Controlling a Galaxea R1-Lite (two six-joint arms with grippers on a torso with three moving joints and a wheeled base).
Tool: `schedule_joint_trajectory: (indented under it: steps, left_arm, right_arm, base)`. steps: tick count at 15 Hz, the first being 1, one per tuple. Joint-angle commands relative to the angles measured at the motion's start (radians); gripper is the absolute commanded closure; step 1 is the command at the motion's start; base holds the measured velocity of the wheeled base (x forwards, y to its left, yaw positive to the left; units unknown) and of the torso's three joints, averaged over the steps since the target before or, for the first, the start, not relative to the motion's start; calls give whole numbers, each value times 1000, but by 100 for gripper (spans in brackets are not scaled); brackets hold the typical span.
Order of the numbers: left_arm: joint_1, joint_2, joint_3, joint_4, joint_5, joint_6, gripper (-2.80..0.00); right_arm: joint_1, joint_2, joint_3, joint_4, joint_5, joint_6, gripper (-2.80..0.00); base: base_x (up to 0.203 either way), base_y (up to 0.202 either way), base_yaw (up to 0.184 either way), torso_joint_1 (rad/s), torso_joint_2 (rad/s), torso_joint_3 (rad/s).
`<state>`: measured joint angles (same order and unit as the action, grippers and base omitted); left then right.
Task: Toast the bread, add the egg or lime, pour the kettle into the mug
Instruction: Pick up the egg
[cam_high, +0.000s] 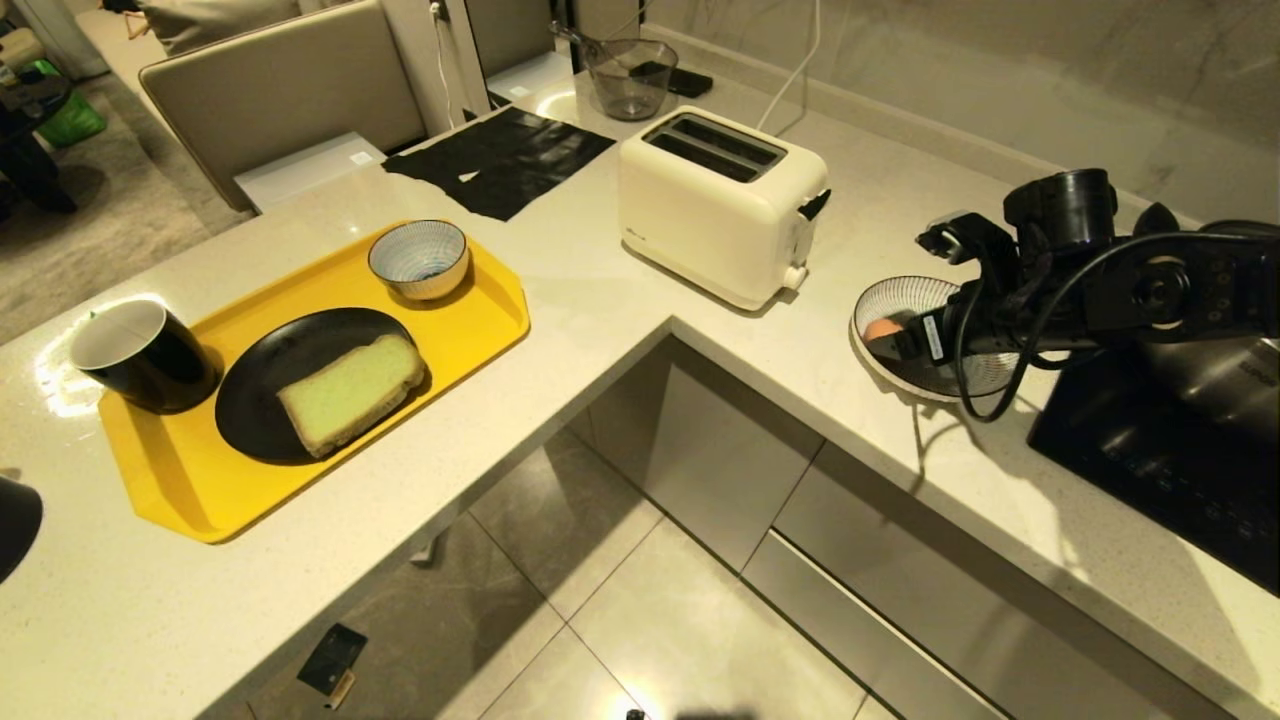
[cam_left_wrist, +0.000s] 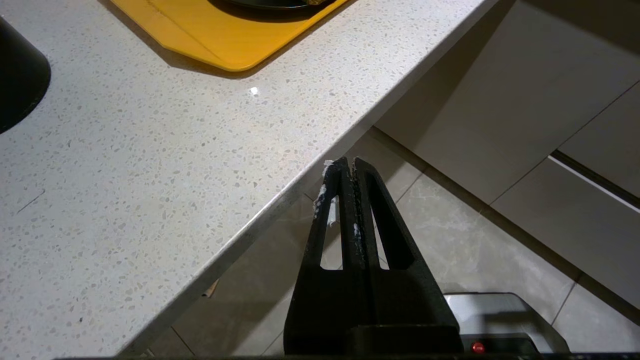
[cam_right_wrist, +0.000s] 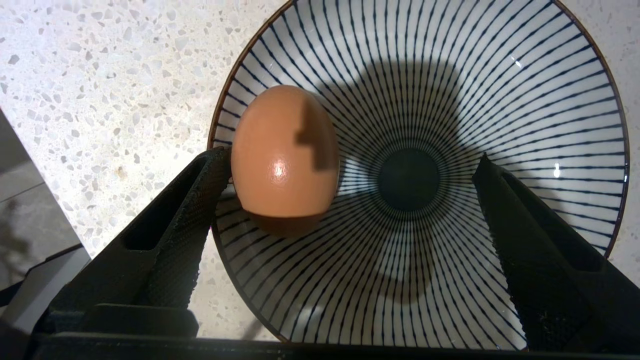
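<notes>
A light-brown egg (cam_right_wrist: 284, 155) lies off-centre in a striped dish (cam_right_wrist: 450, 75) on the right counter, where it also shows as the egg (cam_high: 880, 328). My right gripper (cam_right_wrist: 352, 160) hovers open over the dish, the egg close beside one finger (cam_right_wrist: 200, 210) and not gripped. On the left counter the bread (cam_high: 350, 392) rests on a black plate (cam_high: 260, 380) on a yellow tray (cam_high: 470, 330), and the black mug (cam_high: 140, 355) stands at the tray's left end. The left gripper (cam_left_wrist: 347, 162) is shut and empty, off the counter's edge. Lime out of view; kettle not identifiable.
A cream toaster (cam_high: 720, 205) stands between tray and dish. A small striped bowl (cam_high: 418, 258) sits on the tray. A black hob (cam_high: 1160, 450) with a steel pot (cam_high: 1235, 375) lies far right. A black rounded shape (cam_high: 15, 520) pokes in at left.
</notes>
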<state>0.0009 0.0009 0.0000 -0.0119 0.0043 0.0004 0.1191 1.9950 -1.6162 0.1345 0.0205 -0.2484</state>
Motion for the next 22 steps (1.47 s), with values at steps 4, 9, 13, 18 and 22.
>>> schedule_joint_trajectory:
  steps: [4,9,13,18,22]
  left_arm:
    - [1,1,0,0,0,0,0]
    - [1,1,0,0,0,0,0]
    - [1,1,0,0,0,0,0]
    - [2,1,0,0,0,0,0]
    - [1,1,0,0,0,0,0]
  right_arm:
    - [-1,21,-14,2,0,-2,-280]
    - [-13,28,-17,0,1,-2,-280]
    - [-13,34,-17,-33,4,-20,-280]
    - [-13,36,-22,-33,10,-22,-280]
    - [-12,38,-21,-33,12,-22,-280]
  base:
    - [0,0,0,0,0,0]
    - [0,0,0,0,0,0]
    - [0,0,0,0,0,0]
    - [0,0,0,0,0,0]
    - [0,0,0,0,0,0]
